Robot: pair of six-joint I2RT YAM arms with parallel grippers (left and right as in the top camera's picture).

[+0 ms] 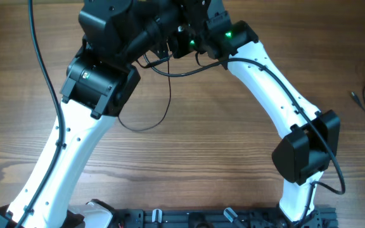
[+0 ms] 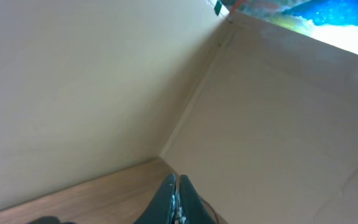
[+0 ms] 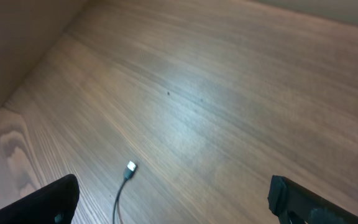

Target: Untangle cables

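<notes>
thin black cable (image 3: 123,184), pale plug tip (image 3: 130,167), lies loose; right hand (image 3: 174,200) spread wide, left hand (image 2: 176,198) closed.

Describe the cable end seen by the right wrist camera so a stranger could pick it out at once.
Start with the wooden table in the right wrist view, then the two dark fingers at the bottom corners. Between them a thin black cable rises from the bottom edge. Its tip is a small pale plug, bright against the black cord and fingers.
</notes>
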